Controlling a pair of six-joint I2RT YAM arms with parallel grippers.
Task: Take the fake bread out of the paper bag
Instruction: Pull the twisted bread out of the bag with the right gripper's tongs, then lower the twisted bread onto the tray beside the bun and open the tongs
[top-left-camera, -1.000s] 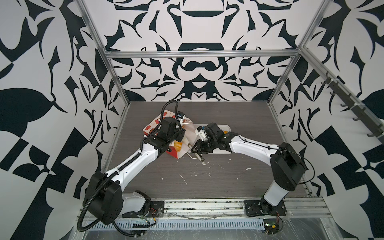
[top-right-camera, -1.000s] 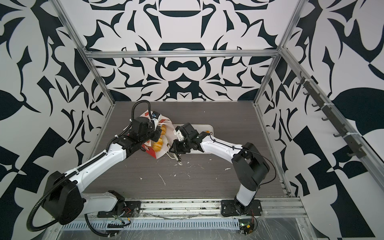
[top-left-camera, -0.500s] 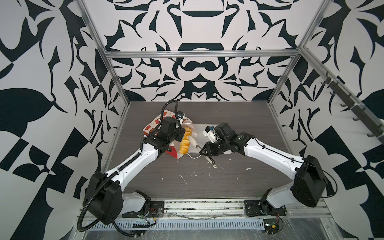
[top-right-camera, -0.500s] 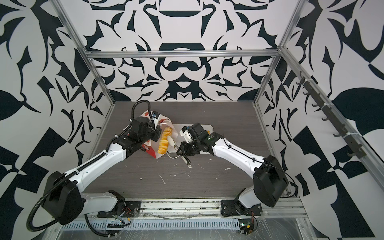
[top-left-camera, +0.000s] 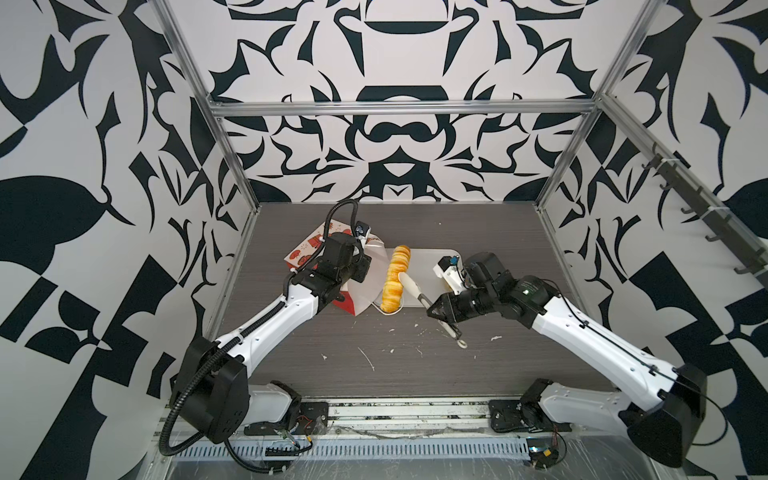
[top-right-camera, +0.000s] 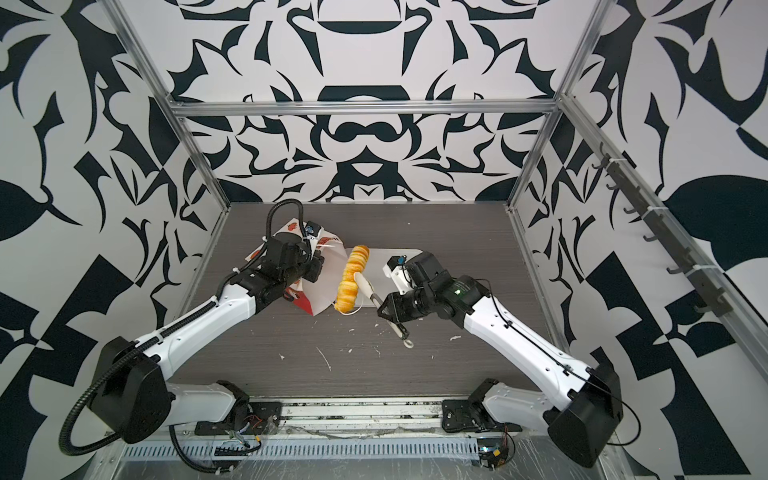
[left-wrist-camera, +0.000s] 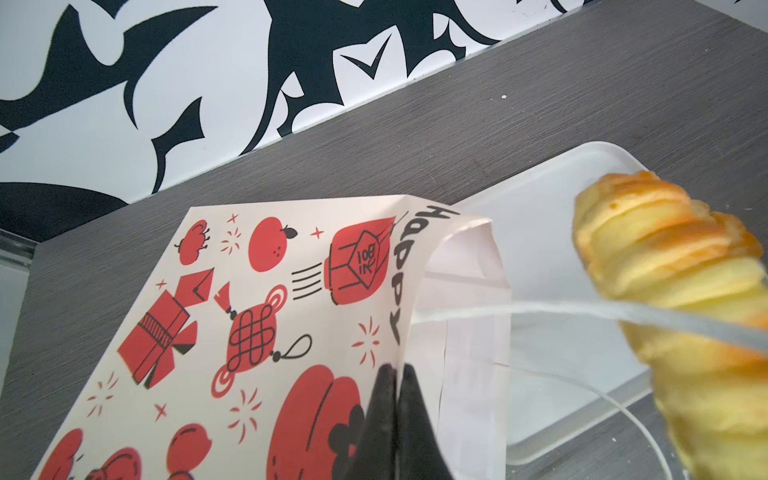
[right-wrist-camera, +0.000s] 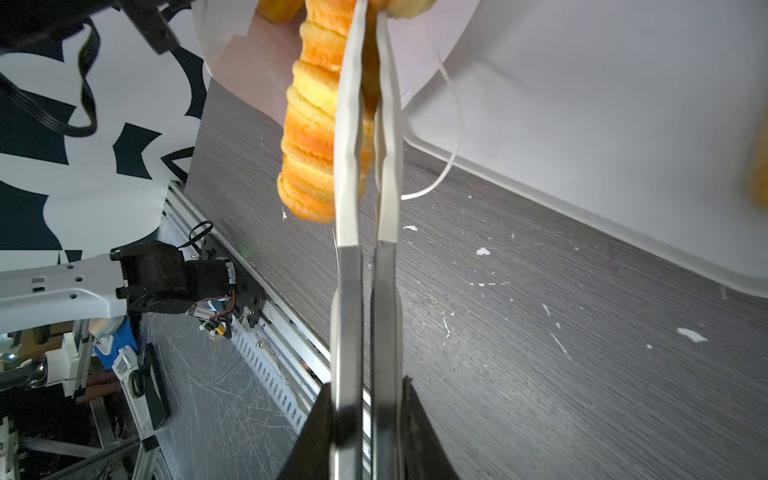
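- The left fingers (left-wrist-camera: 394, 384) are pressed together on the rim of the pale paper gift bag with red and black motifs (left-wrist-camera: 249, 311), right at its mouth.
- The bag lies at the left of the grey wood-grain desk (top-left-camera: 498, 232), with its white inside facing the flat white plastic tray (top-left-camera: 432, 257) just beside it.
- The right fingers (top-left-camera: 435, 309) are clamped on the metal handles of a pair of white-tipped kitchen tongs (right-wrist-camera: 347, 291).
- The tongs' pale tips are squeezed on the long twisted golden-yellow toy bread stick (top-left-camera: 395, 278), about midway along it.
- The stick is fully outside the bag, just beside its mouth and along the tray's left edge; both top views show this (top-right-camera: 352, 278). Whether it touches the tray cannot be told.
- A white cord handle (left-wrist-camera: 498, 309) of the bag runs across in front of the stick in the left wrist view.
- A blurred orange-yellow piece (right-wrist-camera: 758, 166) shows on the tray, too unclear to name.
- Small white scraps (top-left-camera: 368, 359) are scattered over the near part of the desk.
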